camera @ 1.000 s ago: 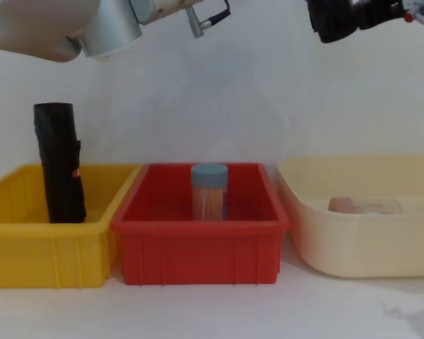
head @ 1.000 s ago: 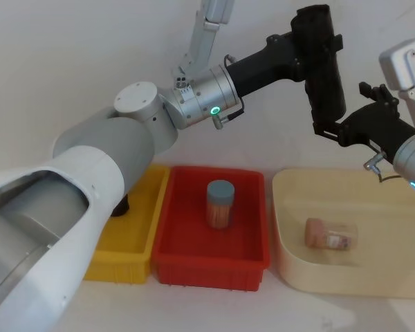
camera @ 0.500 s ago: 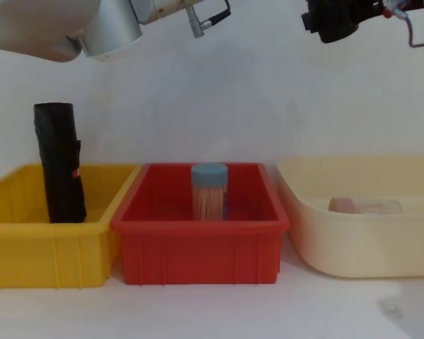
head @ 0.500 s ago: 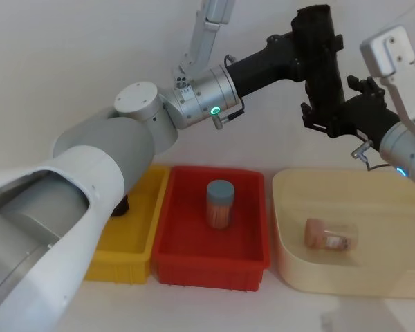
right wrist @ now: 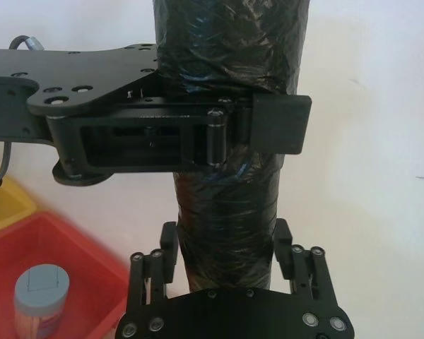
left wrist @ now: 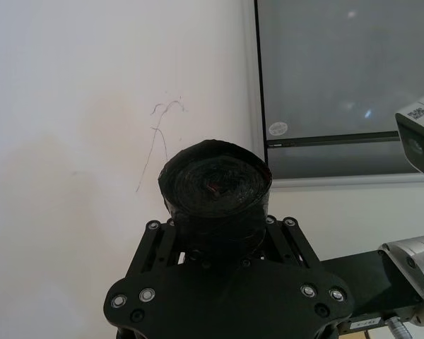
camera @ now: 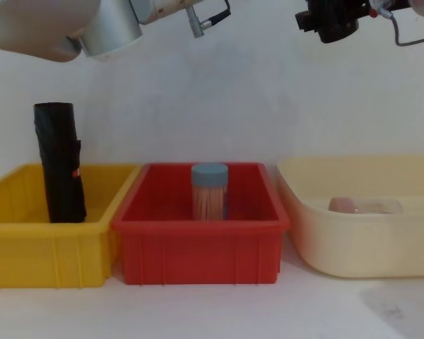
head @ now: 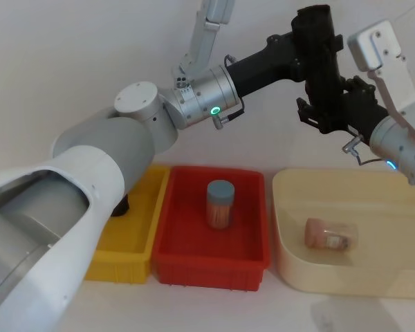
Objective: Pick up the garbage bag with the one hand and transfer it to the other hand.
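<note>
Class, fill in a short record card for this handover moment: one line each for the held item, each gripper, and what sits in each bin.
held item: garbage bag, upright, in the air
left gripper: shut on its upper part
right gripper: jaws either side of its lower part, closure unclear
yellow bin: second black roll
red bin: blue-lidded jar, standing
cream tub: pink-lidded jar, lying down

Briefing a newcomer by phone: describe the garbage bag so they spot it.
High against the white wall, above the cream tub, the left tool clamps an upright glossy black roll, the garbage bag. Unlike the black cylinder in the yellow bin, it hangs midair.
</note>
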